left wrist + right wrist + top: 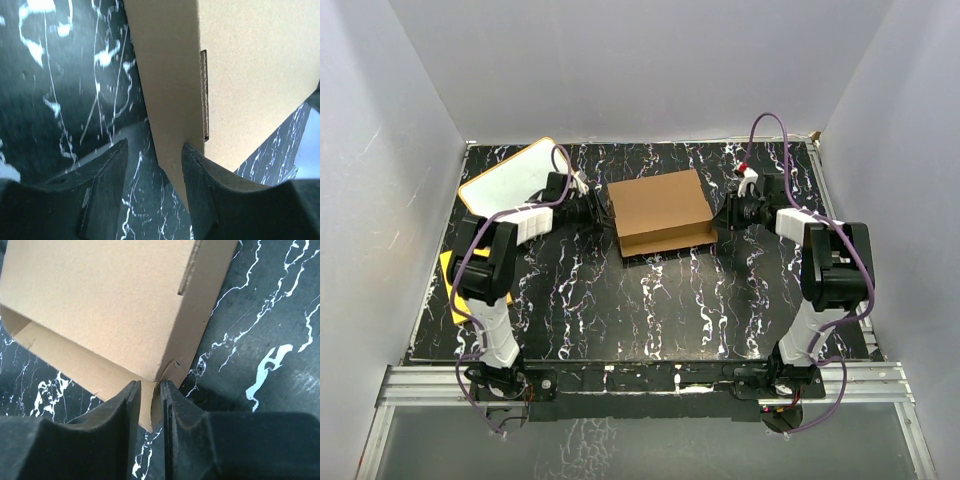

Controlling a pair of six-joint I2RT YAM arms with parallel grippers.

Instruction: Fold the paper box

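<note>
Where the black marbled table [650, 310] spreads before the arms, the paper box [658, 207] sits at its far middle, lid lowered, near side gaping. A white board [505, 183] lies far left. Left gripper [155, 146]: jaws spread, box corner entering the gap. Right gripper [149, 386]: jaws opening at a corner flap of the box.

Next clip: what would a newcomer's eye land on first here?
The brown paper box at mid-table, lid nearly down with a gap along its near side. The right end effector is opening at its near right corner, while the left end effector gapes open beside its left wall.
</note>
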